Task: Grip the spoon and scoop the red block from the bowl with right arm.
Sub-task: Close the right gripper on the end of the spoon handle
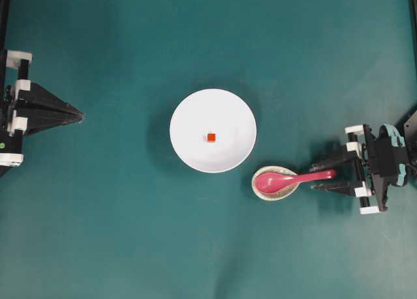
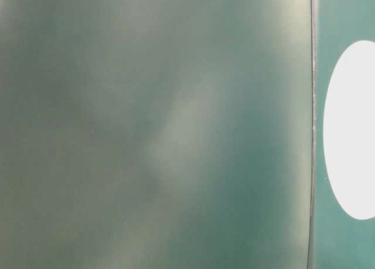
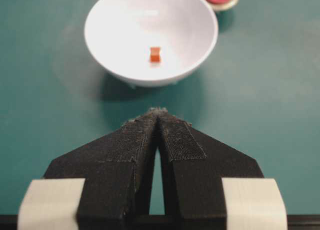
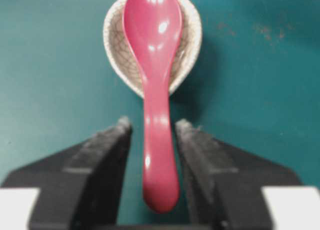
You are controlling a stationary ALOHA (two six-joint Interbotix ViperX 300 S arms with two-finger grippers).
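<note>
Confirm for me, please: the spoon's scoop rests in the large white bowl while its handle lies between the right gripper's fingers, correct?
Not quite. The spoon rests its scoop in the small speckled dish, not the white bowl, which holds only the red block. The handle does lie between the right gripper fingers, as the right wrist view shows.

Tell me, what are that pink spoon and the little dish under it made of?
The spoon looks like glazed ceramic or hard plastic; its glossy pink-red surface shows bright highlights, so I can't say which. The small dish looks like ceramic with a crackle glaze: fine dark lines web its beige inside.
</note>
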